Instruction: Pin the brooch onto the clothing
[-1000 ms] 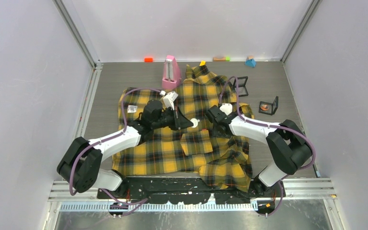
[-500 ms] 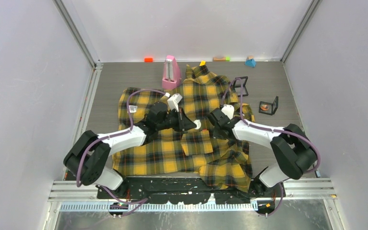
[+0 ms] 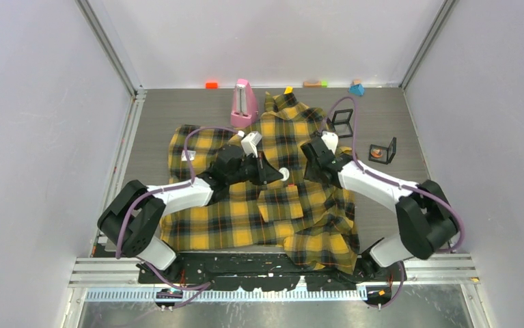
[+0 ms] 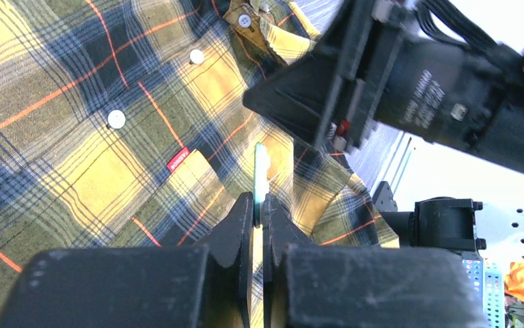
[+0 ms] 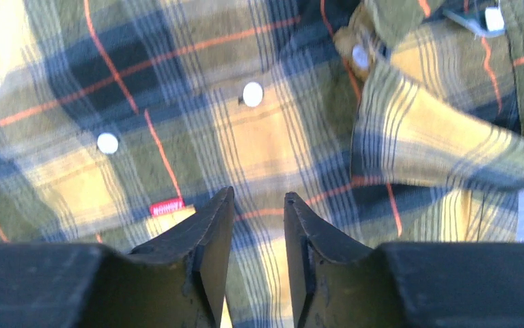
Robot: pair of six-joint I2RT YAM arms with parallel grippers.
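My left fingers [image 4: 242, 222] are clenched on the brooch [image 4: 262, 169]. They pinch its lower rim, so the thin greenish disc stands edge-on above the tips of my left gripper [image 4: 259, 203], with its long line running straight out from the jaws. My right fingers [image 5: 214, 225] are parted with nothing between them, and my right gripper [image 5: 259, 205] hangs over bare plaid. Seen from above, the brooch is a small pale spot over the middle of the shirt [image 3: 245, 219], just far of the chest pocket [image 3: 279, 205]. My left gripper is touching it from the left, and my right gripper [image 3: 311, 166] sits just to its right, near but apart. From my left wrist, the cloth lies beyond and below the disc: the row of white buttons [image 4: 116, 119] runs off to the left, and a red label [image 4: 178, 158] sits just left of the edge. I cannot see the pin or which face carries it. I judge that the coming move turns on this: the shirt is ahead of the brooch along its own axis, so my left arm must drive it down. My right arm is the nearer free one to pinch up fabric.
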